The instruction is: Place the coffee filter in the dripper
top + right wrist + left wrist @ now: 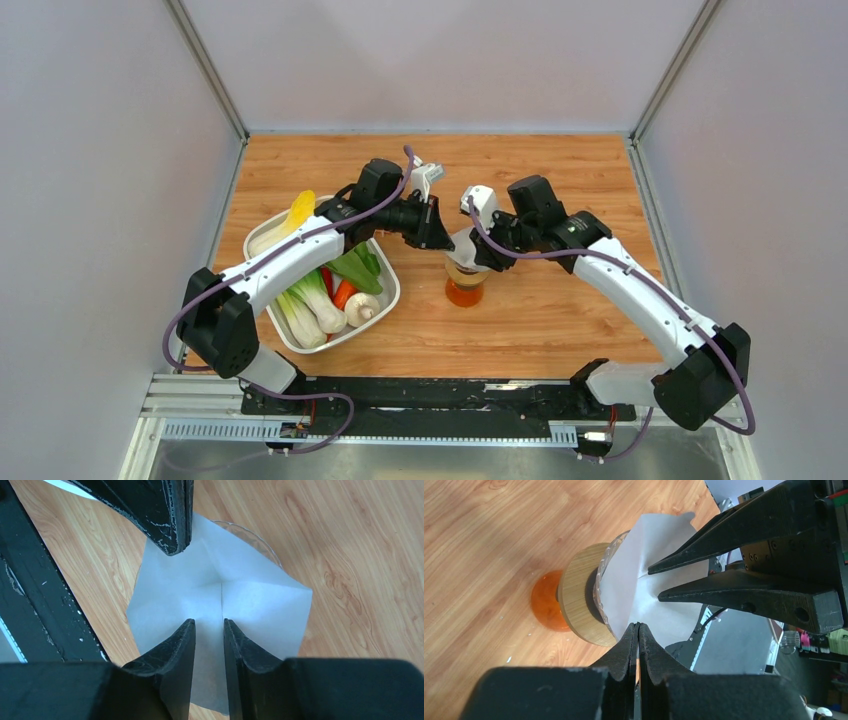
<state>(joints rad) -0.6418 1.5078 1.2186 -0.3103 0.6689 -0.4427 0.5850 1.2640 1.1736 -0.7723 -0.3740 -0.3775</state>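
Note:
The white coffee filter (pixel 634 565) sits spread open in the mouth of the clear dripper (pixel 576 595), which has a tan wooden collar and stands on the orange glass vessel (pixel 546 605). My left gripper (pixel 638 626) is shut on the filter's edge. My right gripper (pixel 208 622) is slightly open, its fingertips (pixel 187 630) down on the filter (pixel 250 600), one on each side of its crease. In the top view both grippers meet over the dripper (pixel 465 262), left (pixel 440 235) and right (pixel 480 255). The dripper's glass rim (pixel 250 535) shows behind the paper.
A white tray (pixel 392 275) of vegetables stands left of the vessel (pixel 465 292), under my left arm. Grey walls close in the wooden table on the left, back and right.

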